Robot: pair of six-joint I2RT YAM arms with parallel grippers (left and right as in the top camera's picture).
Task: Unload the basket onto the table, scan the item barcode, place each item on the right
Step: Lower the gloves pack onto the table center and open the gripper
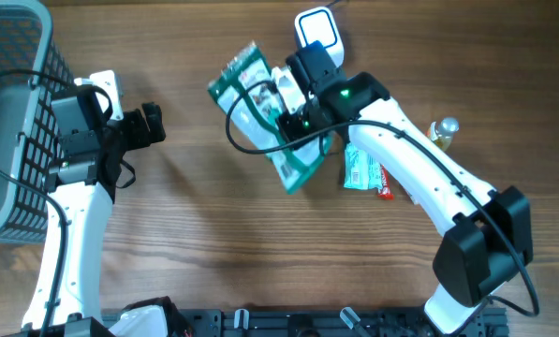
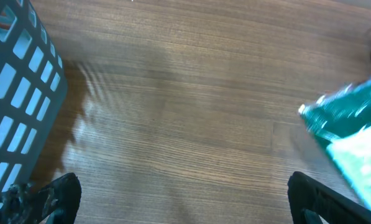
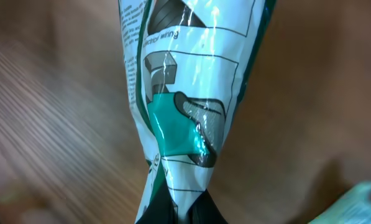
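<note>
Overhead view of a wooden table (image 1: 223,234) with two robot arms. In the upper middle of the frame, the right gripper (image 3: 174,208) is pinched shut on a crinkled green and white packet (image 1: 257,94), holding it by one end clear of the table. The packet hangs just left of a white, blue-rimmed scanner (image 1: 318,28) at the top edge. In the right wrist view the packet fills the middle of the frame, showing printed diagrams and text, but no barcode can be made out. At the left, the left gripper (image 1: 153,124) hovers with its fingers spread wide and nothing between them, beside a grey mesh basket (image 1: 17,56) in the upper left corner. A second green and red packet (image 1: 363,173) and a small bottle (image 1: 443,129) lie at the right, partly under the right arm. The step in hand looks like laying the packet down on the table. The next move probably calls for opening the right gripper to let the packet drop onto the table.
</note>
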